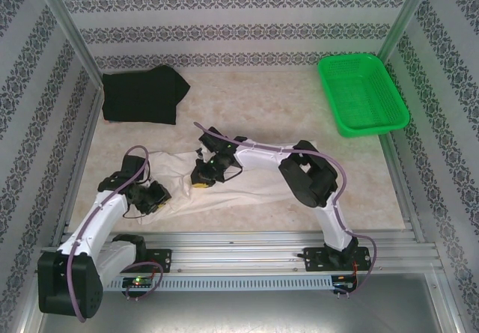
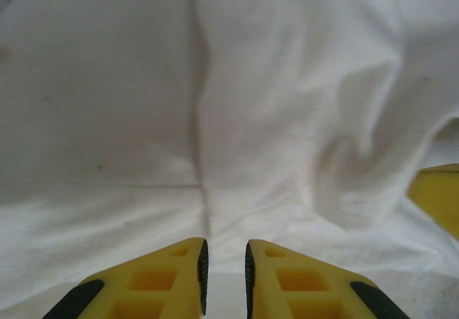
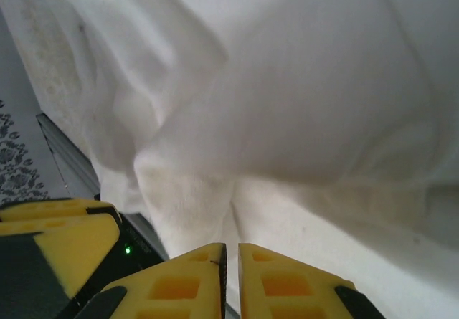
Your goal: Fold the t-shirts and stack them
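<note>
A green plastic mesh basket (image 1: 363, 93) sits at the far right of the pale marbled surface (image 1: 277, 101), set askew, just beside the right aluminium post (image 1: 404, 11). Wallpaper (image 1: 224, 4) with dark floral bands lines the far and side walls. A slotted aluminium rail (image 1: 247, 247) runs along the near edge.

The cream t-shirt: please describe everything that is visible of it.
The cream t-shirt is soft off-white cloth with faint stains, wrinkled and loosely spread on the table near the front edge. The left tool is over its left end, and the right tool is over its left-middle part, both holding nothing.
</note>
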Tool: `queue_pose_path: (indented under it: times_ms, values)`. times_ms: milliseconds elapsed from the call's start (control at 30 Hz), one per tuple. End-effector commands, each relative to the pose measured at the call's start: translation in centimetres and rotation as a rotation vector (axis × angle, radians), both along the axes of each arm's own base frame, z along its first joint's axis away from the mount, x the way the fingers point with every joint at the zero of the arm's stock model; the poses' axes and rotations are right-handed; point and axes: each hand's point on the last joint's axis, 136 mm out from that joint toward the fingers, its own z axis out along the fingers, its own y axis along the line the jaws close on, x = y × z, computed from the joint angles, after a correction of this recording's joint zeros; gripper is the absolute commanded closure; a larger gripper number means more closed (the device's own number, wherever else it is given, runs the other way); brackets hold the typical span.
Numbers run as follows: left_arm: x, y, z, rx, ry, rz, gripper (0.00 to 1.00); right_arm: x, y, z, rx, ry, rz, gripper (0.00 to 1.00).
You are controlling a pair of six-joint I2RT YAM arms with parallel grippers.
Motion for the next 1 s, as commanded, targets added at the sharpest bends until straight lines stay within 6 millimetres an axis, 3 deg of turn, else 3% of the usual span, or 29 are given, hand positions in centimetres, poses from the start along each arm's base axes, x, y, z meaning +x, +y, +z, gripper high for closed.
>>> queue_pose_path:
  times_ms: [0, 133, 267, 533, 967]
  values:
    - [1.8, 0.9, -0.4, 0.042, -0.038, 0.048, 0.78, 1.3, 0.0, -1.3, -0.057, -0.007, -0.042, 0.85]
    - [2.3, 0.1, -2.3, -0.006, -0.011, 0.036, 0.78, 2.4, -0.2, -2.4, -0.098, -0.016, -0.074, 0.85]
    - [2.1, -0.1, -4.1, -0.004, 0.044, 0.003, 0.78, 3.4, 0.2, -2.6, -0.108, -0.024, -0.105, 0.78]
    - [2.5, -0.5, -4.8, -0.014, 0.063, -0.049, 0.78, 4.2, 0.9, -2.5, -0.129, -0.033, -0.109, 0.68]
    - [2.5, -0.4, -5.9, -0.01, 0.089, -0.079, 0.8, 5.0, 0.2, -3.3, -0.207, -0.049, -0.133, 0.7]
